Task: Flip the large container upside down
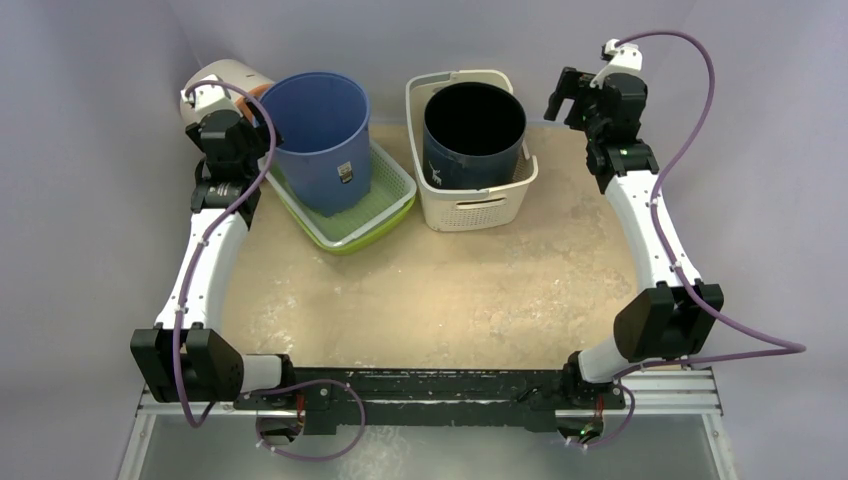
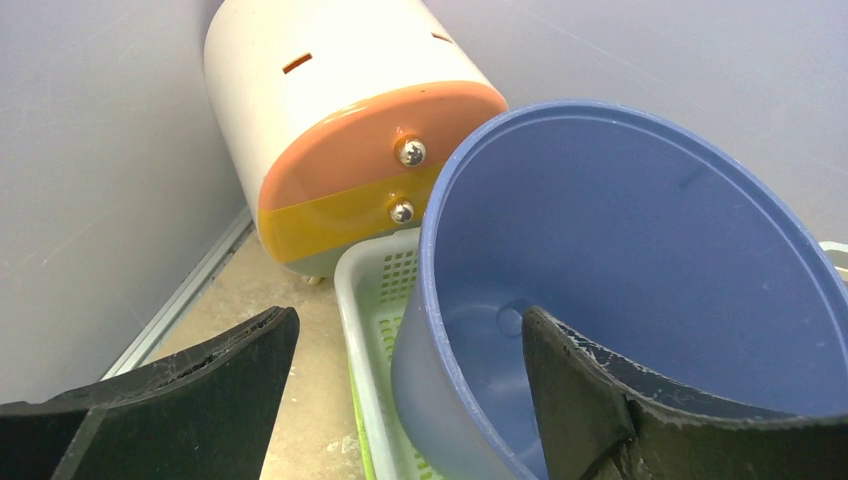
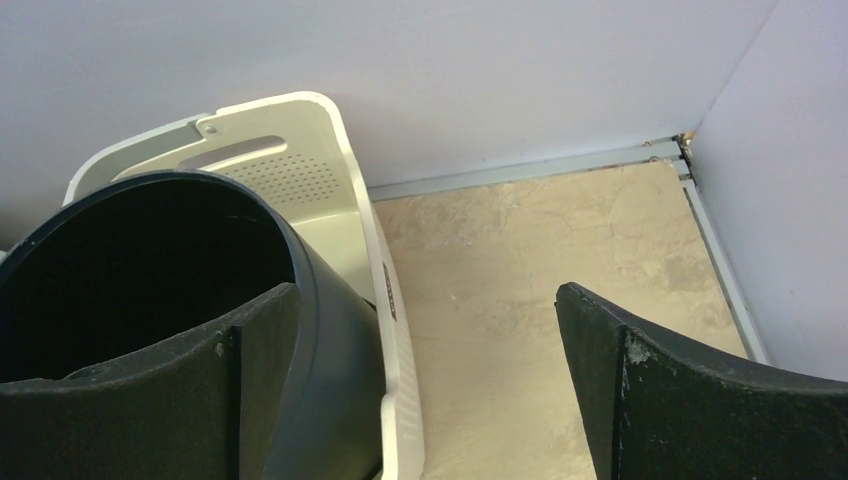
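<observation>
Two big containers stand upright, mouths up. A blue bucket [image 1: 322, 120] [image 2: 640, 230] sits in a green tray [image 1: 385, 215] [image 2: 370, 270]. A dark navy bucket [image 1: 474, 120] [image 3: 140, 260] sits in a white basket [image 1: 470, 210] [image 3: 330, 150]. My left gripper [image 1: 266, 135] [image 2: 408, 320] is open at the blue bucket's left rim, with one finger outside the wall and the other over the inside. My right gripper [image 1: 568, 100] [image 3: 428, 292] is open to the right of the dark bucket, with both fingers clear of it. Neither grips anything.
A white cylinder with an orange and yellow end [image 1: 225, 75] [image 2: 340, 100] lies on its side in the back left corner, just behind the tray. Walls close in the back and both sides. The sandy tabletop [image 1: 450, 290] stretches in front of the containers.
</observation>
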Controlling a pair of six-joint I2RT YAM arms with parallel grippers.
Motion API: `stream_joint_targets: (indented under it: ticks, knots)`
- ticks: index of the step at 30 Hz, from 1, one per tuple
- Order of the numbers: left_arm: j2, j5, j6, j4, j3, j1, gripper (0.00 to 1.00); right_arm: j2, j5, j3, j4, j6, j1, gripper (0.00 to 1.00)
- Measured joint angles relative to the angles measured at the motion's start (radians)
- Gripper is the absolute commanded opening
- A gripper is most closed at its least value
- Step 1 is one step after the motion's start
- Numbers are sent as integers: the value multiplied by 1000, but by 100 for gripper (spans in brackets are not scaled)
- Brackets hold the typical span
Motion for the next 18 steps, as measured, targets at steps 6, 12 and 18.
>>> stream_joint_targets:
  ticks: [6,12,18]
  knots:
    - [6,0,11,0,18,0,82,0,-77,-28,4,-34,0,100]
    - [6,-13,25,-2,23,0,82,0,-175,-26,-7,-108,0,93]
    - [5,-24,25,-5,23,0,82,0,-282,42,-34,-161,5,89]
